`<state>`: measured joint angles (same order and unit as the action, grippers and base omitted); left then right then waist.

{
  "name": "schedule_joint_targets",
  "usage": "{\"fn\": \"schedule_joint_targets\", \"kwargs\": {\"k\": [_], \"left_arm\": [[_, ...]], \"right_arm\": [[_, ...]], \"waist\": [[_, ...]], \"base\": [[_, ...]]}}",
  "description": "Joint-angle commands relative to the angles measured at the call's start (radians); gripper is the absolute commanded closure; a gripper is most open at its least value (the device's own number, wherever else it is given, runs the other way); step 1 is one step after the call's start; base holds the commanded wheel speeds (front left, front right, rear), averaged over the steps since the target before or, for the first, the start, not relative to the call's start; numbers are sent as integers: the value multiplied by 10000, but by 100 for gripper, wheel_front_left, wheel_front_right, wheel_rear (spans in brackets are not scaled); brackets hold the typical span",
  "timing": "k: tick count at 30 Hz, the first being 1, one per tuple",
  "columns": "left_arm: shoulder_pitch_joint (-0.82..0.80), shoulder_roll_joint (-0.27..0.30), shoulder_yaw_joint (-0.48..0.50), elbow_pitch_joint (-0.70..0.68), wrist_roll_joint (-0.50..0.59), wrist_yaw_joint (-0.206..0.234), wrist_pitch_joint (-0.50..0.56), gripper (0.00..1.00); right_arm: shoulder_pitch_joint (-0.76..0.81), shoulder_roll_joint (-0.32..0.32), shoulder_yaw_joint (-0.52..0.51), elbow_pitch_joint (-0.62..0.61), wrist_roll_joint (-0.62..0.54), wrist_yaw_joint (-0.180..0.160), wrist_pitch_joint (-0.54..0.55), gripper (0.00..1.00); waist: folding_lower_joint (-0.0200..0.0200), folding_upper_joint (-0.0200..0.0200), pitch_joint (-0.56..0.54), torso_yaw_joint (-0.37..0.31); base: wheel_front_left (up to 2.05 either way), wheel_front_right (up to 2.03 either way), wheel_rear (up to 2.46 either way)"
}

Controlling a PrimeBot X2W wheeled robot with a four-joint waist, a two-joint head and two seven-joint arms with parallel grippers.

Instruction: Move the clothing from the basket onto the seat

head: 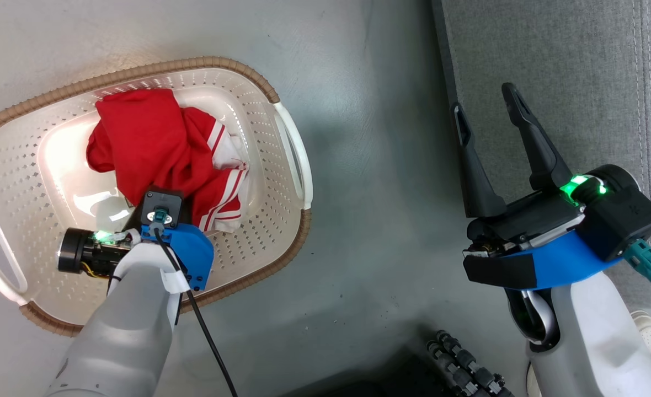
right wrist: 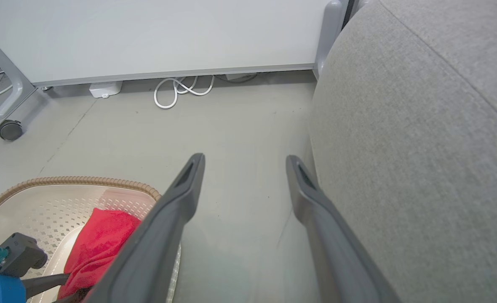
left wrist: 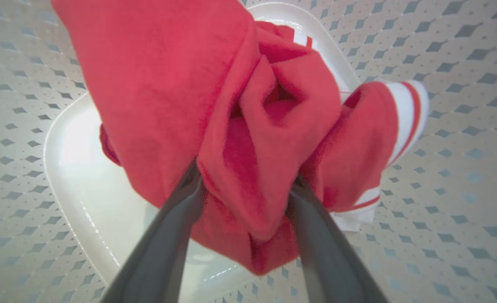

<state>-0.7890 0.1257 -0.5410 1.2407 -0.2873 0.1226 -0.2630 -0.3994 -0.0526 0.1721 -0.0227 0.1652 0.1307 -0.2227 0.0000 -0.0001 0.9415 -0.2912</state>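
My left gripper point(left wrist: 245, 170), closest to the lens, reaches down into the basket point(head: 138, 71). Its jaws are spread around a fold of red clothing point(left wrist: 156, 84), ready to pinch, I judge. All the clothing lies inside the basket. My right gripper point(head: 484, 98) hangs open and empty right of the basket, at the edge of the grey seat point(head: 568, 66). Smooth grey floor point(head: 369, 165) surrounds the basket, and a white cable point(right wrist: 181, 90) coils beyond it.

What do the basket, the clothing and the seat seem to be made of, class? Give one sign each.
Basket: glossy cream plastic, with moulded perforations; brown rim looks woven, perhaps moulded. Clothing: soft matte red fabric, creased. Seat: grey woven upholstery, stitched seam.
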Motion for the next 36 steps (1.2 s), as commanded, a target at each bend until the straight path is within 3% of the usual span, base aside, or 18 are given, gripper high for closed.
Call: {"fn": "schedule_joint_targets", "kwargs": {"k": [1,26,36], "left_arm": [[-232,91,-6,54,-45,-102,-26,100],[-311,-89,-130,420,-551,-780,-18,100],[236,-462,-190,177,-738,-1020,-22,100]], "right_arm": [[-64,38,27,-12,40,1,-59,0],[-70,35,-91,43,-157,1,74,0],[225,30,-288,83,-345,1,257,0]], "waist": [[0,1,5,2],[0,1,-472,326],[0,1,-1581,762]], "base": [[0,0,0],[0,0,0],[0,0,0]]}}
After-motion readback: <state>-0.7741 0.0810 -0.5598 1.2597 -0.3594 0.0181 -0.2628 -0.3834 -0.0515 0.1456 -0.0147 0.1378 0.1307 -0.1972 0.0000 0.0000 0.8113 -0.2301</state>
